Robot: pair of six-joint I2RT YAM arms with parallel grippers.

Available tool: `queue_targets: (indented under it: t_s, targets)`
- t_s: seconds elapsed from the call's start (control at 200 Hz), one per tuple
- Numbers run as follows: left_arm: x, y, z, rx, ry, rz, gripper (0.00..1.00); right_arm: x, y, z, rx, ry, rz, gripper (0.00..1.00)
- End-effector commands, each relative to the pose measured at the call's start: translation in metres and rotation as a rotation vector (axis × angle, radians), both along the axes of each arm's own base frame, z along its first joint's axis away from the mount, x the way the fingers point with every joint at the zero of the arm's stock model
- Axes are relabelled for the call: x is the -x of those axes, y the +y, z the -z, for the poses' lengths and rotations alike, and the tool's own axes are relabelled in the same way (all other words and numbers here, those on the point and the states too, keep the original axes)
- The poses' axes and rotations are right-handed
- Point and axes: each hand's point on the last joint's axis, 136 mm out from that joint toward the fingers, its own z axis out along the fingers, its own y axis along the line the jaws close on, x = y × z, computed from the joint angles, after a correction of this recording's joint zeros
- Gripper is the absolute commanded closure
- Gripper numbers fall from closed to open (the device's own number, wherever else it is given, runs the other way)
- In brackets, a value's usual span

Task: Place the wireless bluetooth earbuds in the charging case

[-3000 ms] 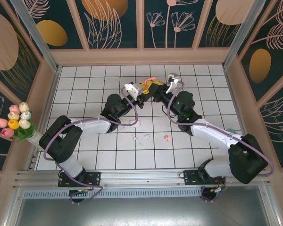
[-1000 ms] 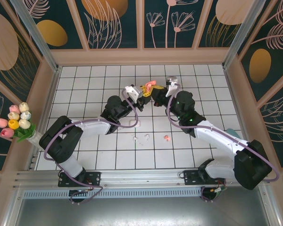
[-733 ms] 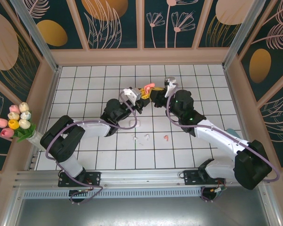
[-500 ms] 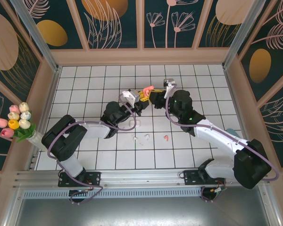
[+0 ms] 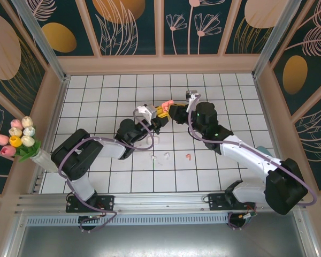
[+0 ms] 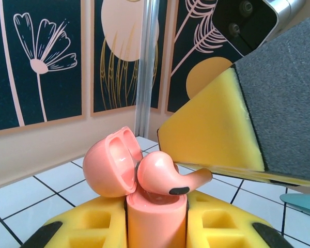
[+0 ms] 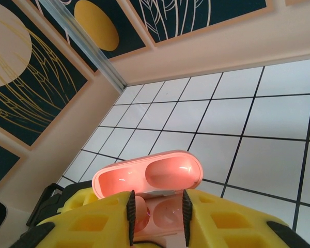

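My left gripper (image 5: 159, 111) is shut on the salmon-pink charging case (image 6: 156, 214), held upright between its yellow foam fingers with the lid (image 6: 111, 163) hinged open. A pink earbud (image 6: 160, 174) lies tilted on the case's open top, its stem pointing right, not seated. My right gripper (image 7: 157, 219) hovers just above it, open, one foam pad (image 6: 217, 129) next to the stem. Between its pads the case's wells (image 7: 160, 212) show. On the tiles nearer the arms lie two white earbuds (image 5: 152, 157) (image 5: 166, 156) and another pink earbud (image 5: 188, 157).
A vase of tulips (image 5: 18, 138) stands at the left wall. A teal object (image 5: 262, 149) lies by the right arm. Patterned walls and metal posts close in the white tiled floor (image 5: 112, 96) on three sides.
My right gripper's jaws have parted, letting go of the pink earbud on top of the case. The left gripper with the case has drifted slightly nearer.
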Motion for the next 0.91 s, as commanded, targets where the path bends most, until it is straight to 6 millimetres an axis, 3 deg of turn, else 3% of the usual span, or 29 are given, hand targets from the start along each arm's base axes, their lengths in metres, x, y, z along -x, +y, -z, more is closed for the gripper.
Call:
queue_targets:
  t_s: [0.0,0.2,0.445,0.53,0.555,0.901]
  targets:
    - [0.010,0.002,-0.027,0.088,-0.082,0.021,1.00,-0.002,-0.004,-0.012,-0.013,0.016,0.025,0.64]
    - [0.009,0.003,-0.020,0.054,-0.089,0.005,1.00,0.000,-0.009,-0.034,-0.033,-0.006,0.031,0.56]
    - [0.011,-0.001,0.001,-0.087,-0.098,0.013,1.00,0.010,-0.016,-0.043,0.069,0.030,0.008,0.48]
    - [0.010,-0.003,0.014,-0.145,-0.094,0.013,1.00,0.013,-0.019,-0.037,0.121,0.079,0.003,0.47]
    - [0.012,-0.001,0.006,-0.144,-0.115,0.010,1.00,0.013,-0.020,-0.034,0.133,0.096,0.005,0.47]
    - [0.012,-0.003,0.018,-0.184,-0.107,0.016,1.00,0.016,-0.008,0.000,0.187,0.241,-0.047,0.51]
